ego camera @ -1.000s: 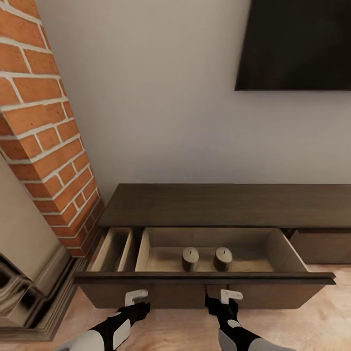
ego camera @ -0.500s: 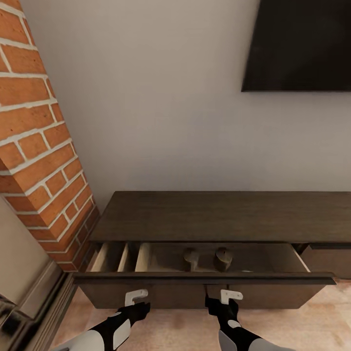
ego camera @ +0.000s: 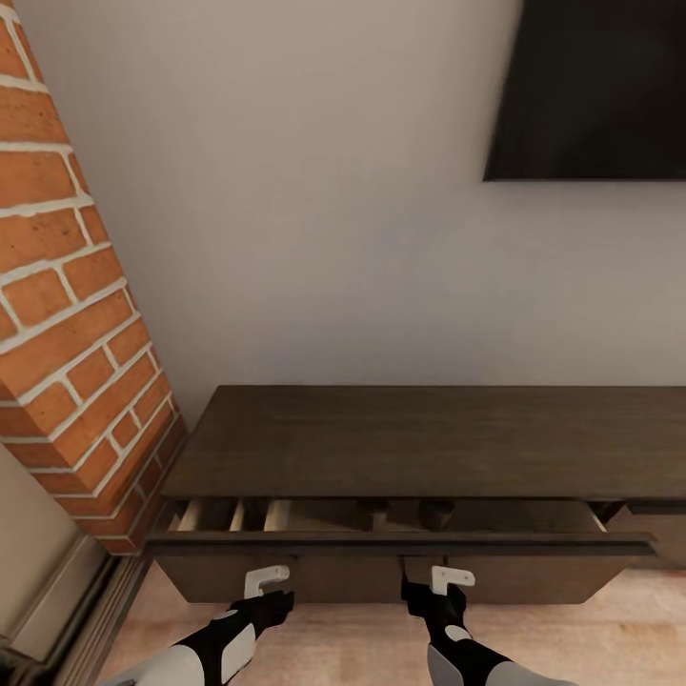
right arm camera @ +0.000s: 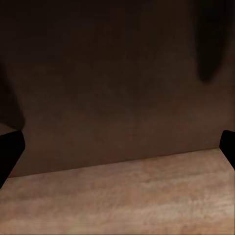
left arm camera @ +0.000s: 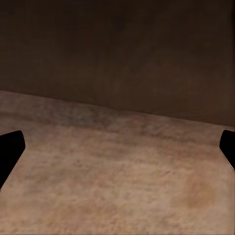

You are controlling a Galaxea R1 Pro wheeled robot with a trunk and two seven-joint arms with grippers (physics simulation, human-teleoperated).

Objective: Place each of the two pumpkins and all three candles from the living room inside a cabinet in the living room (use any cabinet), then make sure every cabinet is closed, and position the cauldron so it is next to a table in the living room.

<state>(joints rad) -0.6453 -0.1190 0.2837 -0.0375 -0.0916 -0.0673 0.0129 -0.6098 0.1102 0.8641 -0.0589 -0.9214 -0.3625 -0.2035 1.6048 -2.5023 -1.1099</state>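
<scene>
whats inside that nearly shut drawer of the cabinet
Through the narrow gap left in the drawer of the cabinet, the dark tops of two candles and pale dividers show. The cabinet top covers the rest.

I see cabinet (ego camera: 419,443) cut off at right edge of head view. Two candles (ego camera: 373,514) mostly hidden under cabinet top, only dark stubs showing in drawer (ego camera: 400,545) gap. Drawer interior largely hidden. Dark panel (ego camera: 591,90) on wall cropped top and right. Wrist views: fingertips (left arm camera: 10,147) cropped at edges.
</scene>
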